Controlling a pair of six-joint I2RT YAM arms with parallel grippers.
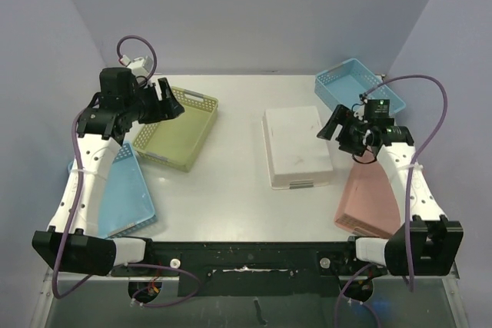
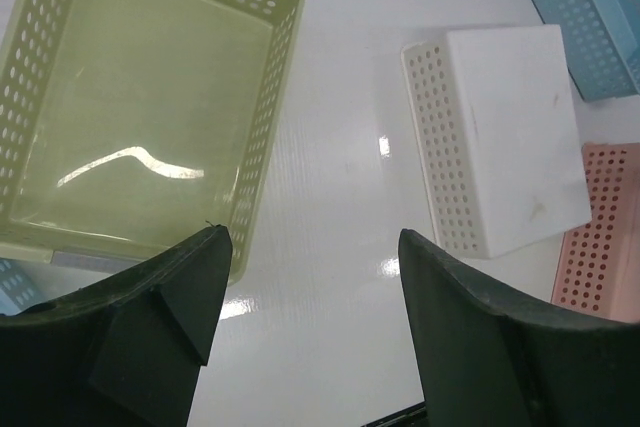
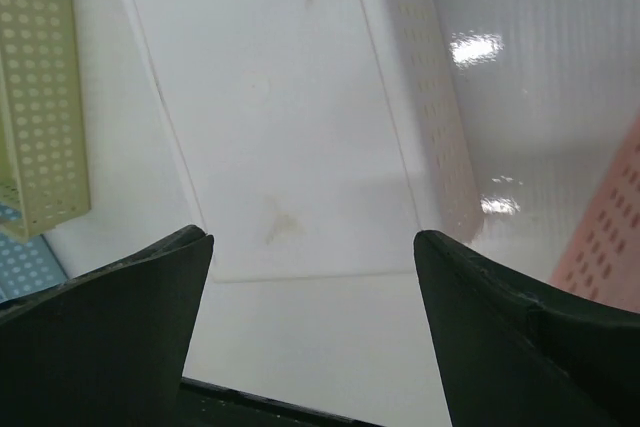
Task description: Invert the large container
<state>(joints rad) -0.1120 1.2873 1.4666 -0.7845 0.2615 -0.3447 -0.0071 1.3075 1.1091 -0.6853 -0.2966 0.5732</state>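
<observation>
- Far L: light-blue basket (image 1: 127, 190) on table (image 1: 231, 197), at near-L edge, partly under L arm.
- L gripper (image 1: 171, 102): raised, over the L side of the green basket in top view. Fingers spread wide, gripping nothing. L wrist view shows bare table in the gap.
- Green basket (image 1: 178, 130): open side up, perforated walls, back-L part of table, set a bit askew. Its near-L corner is just beside the light-blue basket.
- Centre: white container (image 1: 296, 146), the task item. Lies bottom-up w/ its solid flat base facing up, rim down on the table, perforated walls. Well apart from green basket, bare table btwn them.
- R gripper (image 1: 338, 130): hovers at the container's R edge, pointing in toward it. Fingers wide apart, holding nothing. In R wrist view the container's base fills the gap, w/ faint smudges on it.
- Back R: second blue basket (image 1: 355, 86), open side up, angled, behind the R gripper and near the container's back-R corner.
- Near R: pink basket (image 1: 369, 197), just beside the container's near-R corner, partly under R arm. Touching the container or not: can't tell.
</observation>
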